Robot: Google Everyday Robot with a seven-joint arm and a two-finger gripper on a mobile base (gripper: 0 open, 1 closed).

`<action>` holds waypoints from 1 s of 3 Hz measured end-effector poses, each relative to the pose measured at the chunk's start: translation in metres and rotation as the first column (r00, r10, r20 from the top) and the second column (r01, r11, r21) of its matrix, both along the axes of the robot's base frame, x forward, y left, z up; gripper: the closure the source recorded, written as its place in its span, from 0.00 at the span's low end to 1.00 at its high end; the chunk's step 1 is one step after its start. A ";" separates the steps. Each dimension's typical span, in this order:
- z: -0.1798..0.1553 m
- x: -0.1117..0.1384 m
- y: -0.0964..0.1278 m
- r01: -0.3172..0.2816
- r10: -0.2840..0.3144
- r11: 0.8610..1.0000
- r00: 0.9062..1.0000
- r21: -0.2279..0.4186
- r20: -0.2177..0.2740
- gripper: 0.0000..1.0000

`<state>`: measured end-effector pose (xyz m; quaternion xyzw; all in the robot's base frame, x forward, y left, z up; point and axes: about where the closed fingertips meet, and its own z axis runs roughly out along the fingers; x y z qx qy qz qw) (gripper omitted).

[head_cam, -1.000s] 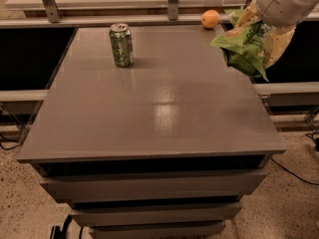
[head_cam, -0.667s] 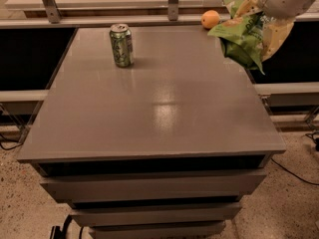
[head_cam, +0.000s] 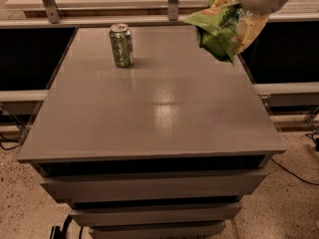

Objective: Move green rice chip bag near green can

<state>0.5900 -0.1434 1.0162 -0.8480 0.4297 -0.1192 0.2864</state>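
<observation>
The green can (head_cam: 121,45) stands upright on the grey table (head_cam: 159,108), at its far left. The green rice chip bag (head_cam: 215,24) hangs crumpled in the air above the table's far right corner, well to the right of the can. My gripper (head_cam: 234,6) comes in from the top right and is shut on the bag's upper part. The bag hides only part of the fingers.
The table is a cabinet with drawers (head_cam: 154,188) below its front edge. A light counter with metal posts (head_cam: 173,1) runs behind it. Speckled floor with cables (head_cam: 299,168) lies on both sides.
My gripper has carried the bag up and to the left, further over the table's far right corner. The bag now covers the orange fruit seen earlier. The can has not moved.
</observation>
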 end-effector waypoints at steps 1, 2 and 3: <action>-0.006 0.010 0.027 0.004 -0.006 0.999 0.999 0.044 0.035 1.00; -0.014 0.026 0.055 0.016 -0.021 0.997 0.997 0.082 0.069 1.00; -0.022 0.038 0.080 0.015 -0.022 0.996 0.996 0.091 0.085 1.00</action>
